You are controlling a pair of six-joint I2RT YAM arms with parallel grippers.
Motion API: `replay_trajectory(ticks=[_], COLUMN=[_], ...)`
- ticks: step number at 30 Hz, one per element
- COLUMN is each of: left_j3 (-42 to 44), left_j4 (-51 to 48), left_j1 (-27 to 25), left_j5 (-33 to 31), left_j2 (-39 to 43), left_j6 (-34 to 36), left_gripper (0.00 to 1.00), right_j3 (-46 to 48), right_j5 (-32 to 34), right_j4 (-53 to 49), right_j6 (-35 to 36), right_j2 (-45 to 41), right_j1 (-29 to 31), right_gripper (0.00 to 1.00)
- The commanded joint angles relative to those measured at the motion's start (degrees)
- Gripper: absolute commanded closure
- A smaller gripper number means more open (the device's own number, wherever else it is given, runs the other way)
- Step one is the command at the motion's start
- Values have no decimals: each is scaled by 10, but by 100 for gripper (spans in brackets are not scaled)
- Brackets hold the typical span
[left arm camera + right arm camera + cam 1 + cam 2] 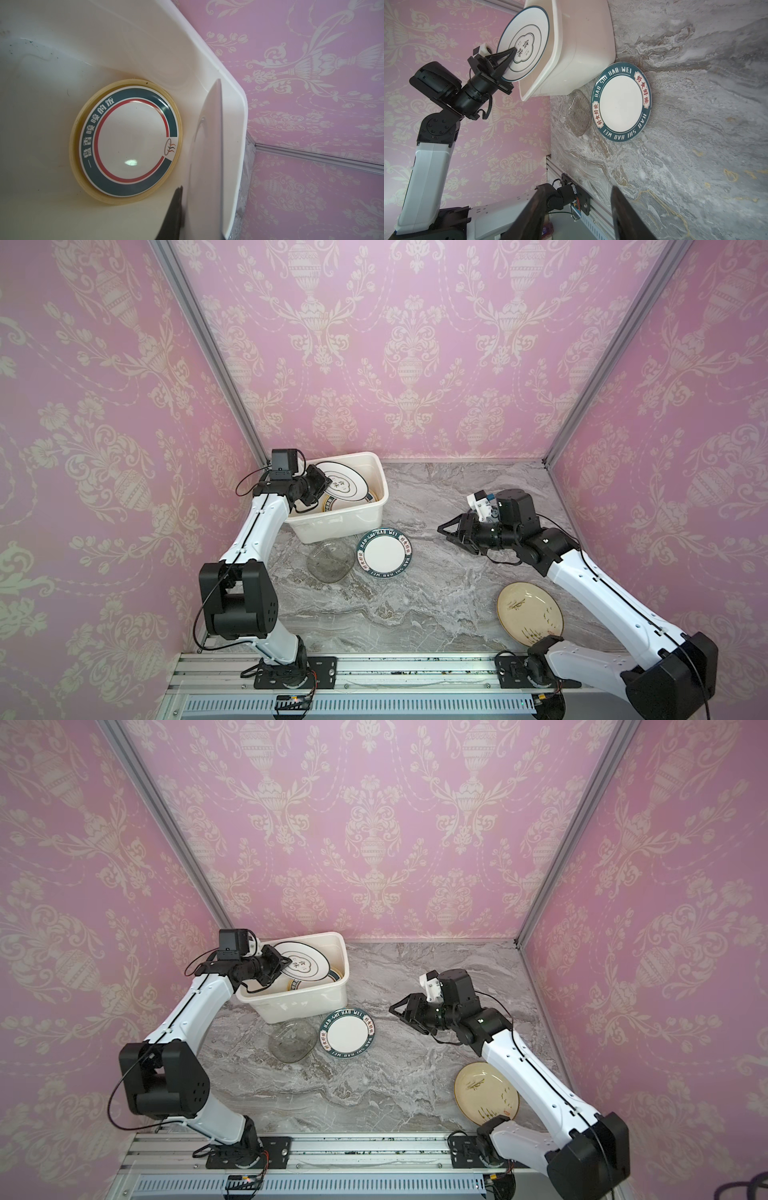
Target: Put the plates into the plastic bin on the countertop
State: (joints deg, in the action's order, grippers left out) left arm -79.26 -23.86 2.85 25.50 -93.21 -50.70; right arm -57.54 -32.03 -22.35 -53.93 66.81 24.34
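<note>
Left gripper [326,483] is seen pinching the rim of a white thin-dark-rimmed plate [349,485], held tilted over the plastic bin [332,526]. If it is let go at this tilt, a chip is likely against the teal-and-red ringed plate [128,143] stacked on a yellow plate [73,143] inside the bin; a slip from the narrow rim pinch is also possible. Just in front of the bin, on the countertop [436,593], a clear glass plate [330,561] and a teal-rimmed lettered plate [384,552] lie flat; contact between them cannot be told. Right of the bin, right gripper [453,535] is spread, empty. Cream plate [530,608] lies well apart from the bin.
</note>
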Motion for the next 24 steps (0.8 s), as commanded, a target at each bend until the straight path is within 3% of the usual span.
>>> replay_trajectory(ticks=[1, 24], left_j3=[-23, -12], left_j4=[36, 67], left_j1=[2, -40], left_j5=[-15, 8], left_j2=[-15, -114], left_j6=[-11, -5], left_gripper=[100, 100], right_j3=[-8, -77], right_j5=[-13, -27], right_j4=[3, -58], right_j6=[17, 51], right_j2=[12, 78], right_j1=[-3, -5], right_gripper=[49, 50])
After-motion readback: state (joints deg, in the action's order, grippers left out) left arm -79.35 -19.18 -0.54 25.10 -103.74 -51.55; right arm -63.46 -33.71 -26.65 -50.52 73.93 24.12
